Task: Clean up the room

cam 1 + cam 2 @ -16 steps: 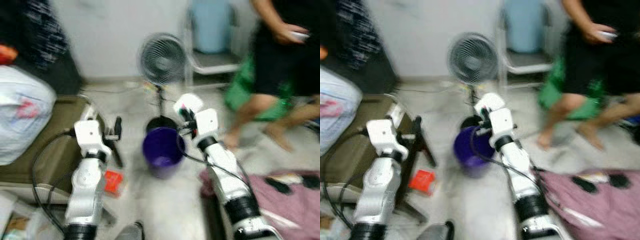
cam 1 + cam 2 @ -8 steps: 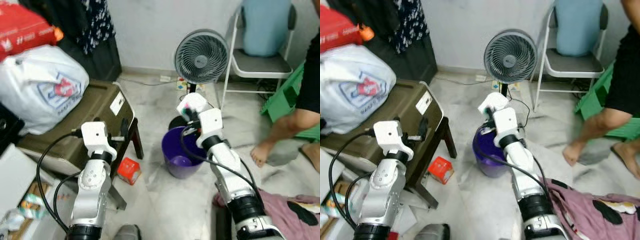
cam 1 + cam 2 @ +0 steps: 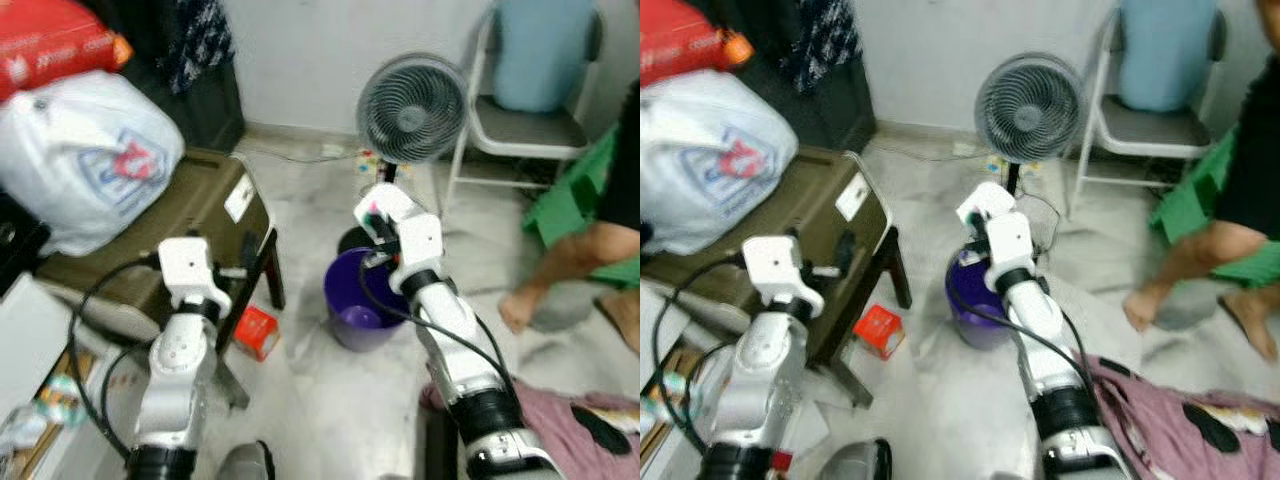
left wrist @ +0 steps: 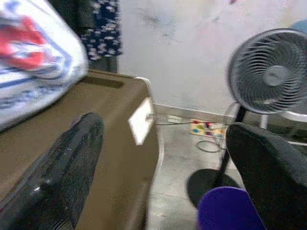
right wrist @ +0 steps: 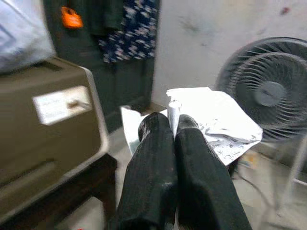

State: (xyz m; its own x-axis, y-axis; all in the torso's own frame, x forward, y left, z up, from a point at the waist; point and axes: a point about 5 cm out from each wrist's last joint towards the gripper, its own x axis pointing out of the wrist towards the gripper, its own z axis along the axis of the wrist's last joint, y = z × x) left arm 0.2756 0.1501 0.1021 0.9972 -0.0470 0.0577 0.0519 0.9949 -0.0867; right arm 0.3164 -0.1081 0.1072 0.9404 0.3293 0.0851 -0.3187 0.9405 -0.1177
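We stand on a pale marbled floor [image 3: 310, 400] before a plain whitish wall [image 3: 300, 60], where a grey fan [image 3: 412, 108] stands beside a metal folding chair [image 3: 530, 125] bearing a light blue cushion [image 3: 540, 50]. To our left an olive-brown trunk [image 3: 175, 215] rests on a dark stand and carries a white bag [image 3: 85, 160], with dark patterned clothes [image 3: 205, 45] hanging behind. A pink cloth [image 3: 1180, 430] lies on the floor at lower right, and a person's bare legs [image 3: 1200, 270] show near green fabric [image 3: 570, 195].

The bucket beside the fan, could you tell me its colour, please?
The bucket is purple; the left eye view shows it best.
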